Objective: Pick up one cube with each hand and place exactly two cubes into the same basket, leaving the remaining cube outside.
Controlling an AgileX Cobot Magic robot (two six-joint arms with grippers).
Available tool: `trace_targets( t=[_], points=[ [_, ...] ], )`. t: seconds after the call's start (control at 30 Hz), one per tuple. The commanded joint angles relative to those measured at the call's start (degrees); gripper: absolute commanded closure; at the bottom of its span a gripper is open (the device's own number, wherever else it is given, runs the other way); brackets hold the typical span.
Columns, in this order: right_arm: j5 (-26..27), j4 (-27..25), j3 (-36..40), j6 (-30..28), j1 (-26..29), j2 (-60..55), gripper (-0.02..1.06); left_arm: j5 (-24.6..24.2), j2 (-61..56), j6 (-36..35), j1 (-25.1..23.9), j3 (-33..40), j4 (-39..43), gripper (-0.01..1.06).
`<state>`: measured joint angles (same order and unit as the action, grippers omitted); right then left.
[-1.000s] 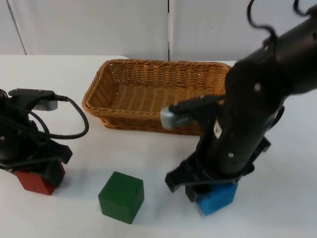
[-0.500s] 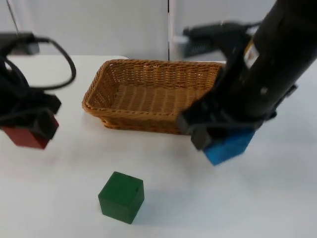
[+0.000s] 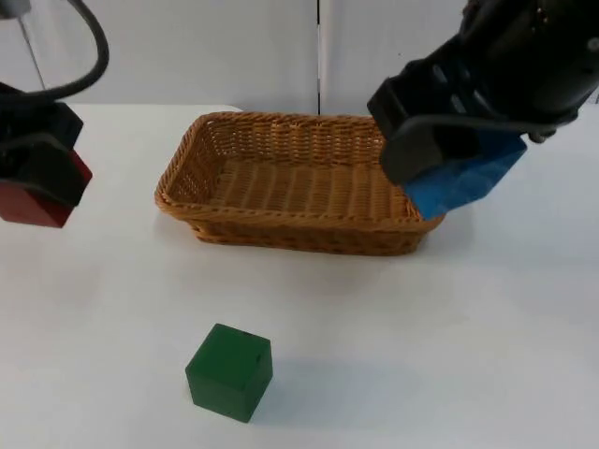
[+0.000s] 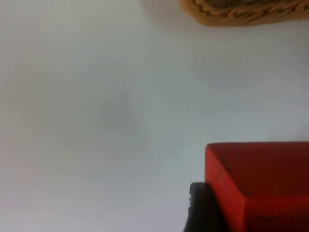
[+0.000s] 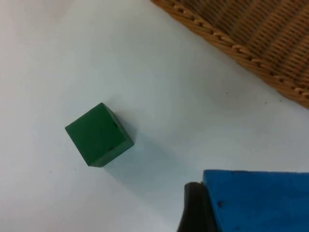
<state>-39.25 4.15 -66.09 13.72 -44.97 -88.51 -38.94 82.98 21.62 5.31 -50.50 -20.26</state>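
Above the desk in front of the basket my right gripper (image 3: pixel 449 168) clamps the blue cube (image 3: pixel 465 181); left gripper (image 3: pixel 42 182) grips the red cube (image 3: pixel 33 204) off the desk (image 3: pixel 421 355). My right wrist view catches the green cube (image 5: pixel 98 135).

table (image 3: pixel 449 355): white | on it: wicker basket (image 3: pixel 290 181); green cube (image 3: pixel 229 370)
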Motion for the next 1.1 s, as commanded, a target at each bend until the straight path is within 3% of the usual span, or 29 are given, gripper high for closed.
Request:
trace_targets(
  t=[0.0,0.83,1.07],
  points=[
    [0.10,0.29,-0.13,-0.48,-0.37,0.78,1.05,-0.51,-1.41,-0.47,0.40,-0.05,-0.47,1.05],
    [0.01,0.29,-0.13,-0.48,-0.37,0.78,1.05,-0.64,-1.36,-0.47,0.40,-0.05,-3.09,1.05],
    [2.70,0.29,-0.13,-1.55,-0.37,0.78,1.05,-1.23,-1.36,-0.47,0.40,-0.05,-3.09,1.05]
  ],
)
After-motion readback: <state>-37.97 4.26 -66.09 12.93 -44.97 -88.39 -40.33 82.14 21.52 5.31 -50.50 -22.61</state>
